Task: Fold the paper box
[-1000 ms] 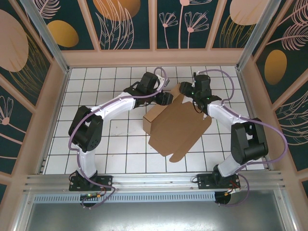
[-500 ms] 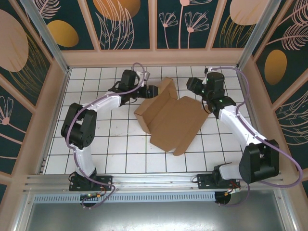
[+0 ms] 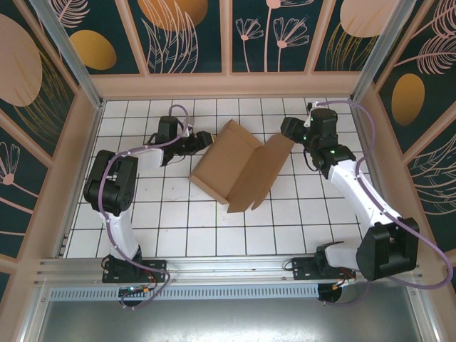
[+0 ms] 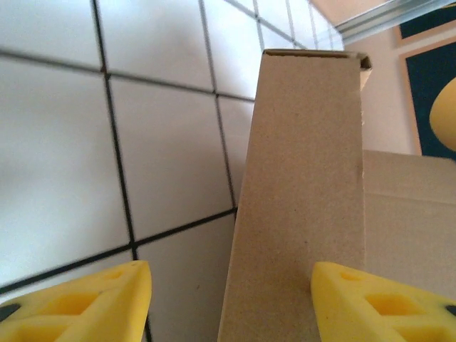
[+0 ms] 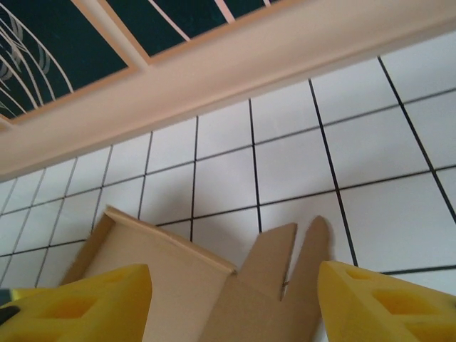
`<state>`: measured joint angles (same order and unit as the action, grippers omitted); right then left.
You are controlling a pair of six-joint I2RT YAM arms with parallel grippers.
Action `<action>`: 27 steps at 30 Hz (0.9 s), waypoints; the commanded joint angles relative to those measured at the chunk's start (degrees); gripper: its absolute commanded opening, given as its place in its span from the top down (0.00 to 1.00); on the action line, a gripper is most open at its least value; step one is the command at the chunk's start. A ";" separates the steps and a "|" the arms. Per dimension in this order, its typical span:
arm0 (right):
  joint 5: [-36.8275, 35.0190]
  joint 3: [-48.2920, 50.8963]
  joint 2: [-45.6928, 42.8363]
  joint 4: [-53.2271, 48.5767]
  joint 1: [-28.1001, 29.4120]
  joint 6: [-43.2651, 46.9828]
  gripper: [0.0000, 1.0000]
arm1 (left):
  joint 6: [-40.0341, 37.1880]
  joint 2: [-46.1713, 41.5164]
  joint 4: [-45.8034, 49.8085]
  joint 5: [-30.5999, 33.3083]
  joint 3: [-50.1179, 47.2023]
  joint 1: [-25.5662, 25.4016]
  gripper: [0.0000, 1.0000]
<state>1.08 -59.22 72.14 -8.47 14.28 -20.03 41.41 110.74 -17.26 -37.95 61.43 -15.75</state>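
The paper box (image 3: 242,171) is a brown cardboard piece lying half-formed on the white tiled floor, with one wall standing at its far left and a wide flap tilted up on the right. My left gripper (image 3: 205,140) is open just left of the standing wall. In the left wrist view that wall (image 4: 306,178) rises between the yellow fingers (image 4: 92,299), with a gap on the left side. My right gripper (image 3: 291,130) is open at the flap's far right corner. In the right wrist view the tabs of the box (image 5: 285,263) lie between its spread jaws (image 5: 235,299).
The floor is bounded by a wooden rim (image 3: 228,85) at the back and decorated panels on both sides. A metal rail (image 3: 228,267) runs along the near edge by the arm bases. Open tiles lie in front of the box.
The box has slid and turned toward the back left, and its right flap now stands steeper. The left gripper has drawn back to the left; the right gripper has pulled away to the right.
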 commanded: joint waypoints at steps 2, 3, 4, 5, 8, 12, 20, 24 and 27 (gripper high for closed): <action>0.17 -2.74 -2.91 -0.94 -0.31 1.23 0.34 | 2.99 -1.49 -2.91 3.21 -6.77 -0.32 0.40; 0.67 -2.74 -2.91 -1.02 -0.31 1.22 0.31 | 3.02 -1.82 -2.82 3.61 -7.49 -0.49 0.40; 1.41 -2.76 -2.55 -1.42 -0.31 1.31 0.30 | 3.10 -2.31 -2.56 3.95 -8.05 -0.74 0.40; 2.22 -2.54 -2.16 -1.83 -0.30 1.06 0.30 | 3.73 -2.97 -3.23 4.09 -8.92 -1.24 0.40; 4.97 -0.07 -1.59 -1.04 -0.25 -0.14 0.29 | 4.74 -5.21 -4.16 5.29 -10.59 -3.70 0.40; 10.13 6.14 0.29 1.50 -0.31 -2.47 0.29 | 10.61 -9.04 -11.48 7.87 -15.43 -7.58 0.39; 23.03 1.02 13.94 7.02 -0.56 -2.54 0.29 | 19.42 -11.25 -23.06 9.33 -21.96 -12.03 0.39; 31.34 -6.08 22.52 8.07 0.27 -2.02 0.30 | 18.61 -10.04 -23.44 8.34 -21.39 -14.33 0.39; 38.40 -12.54 29.67 5.95 1.08 -0.01 0.31 | 18.73 -11.61 -24.49 10.77 -23.67 -14.66 0.37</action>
<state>29.02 -66.28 97.43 -3.62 14.24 -21.52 59.02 100.33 -37.06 -28.75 39.62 -29.71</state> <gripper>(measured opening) 0.695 0.624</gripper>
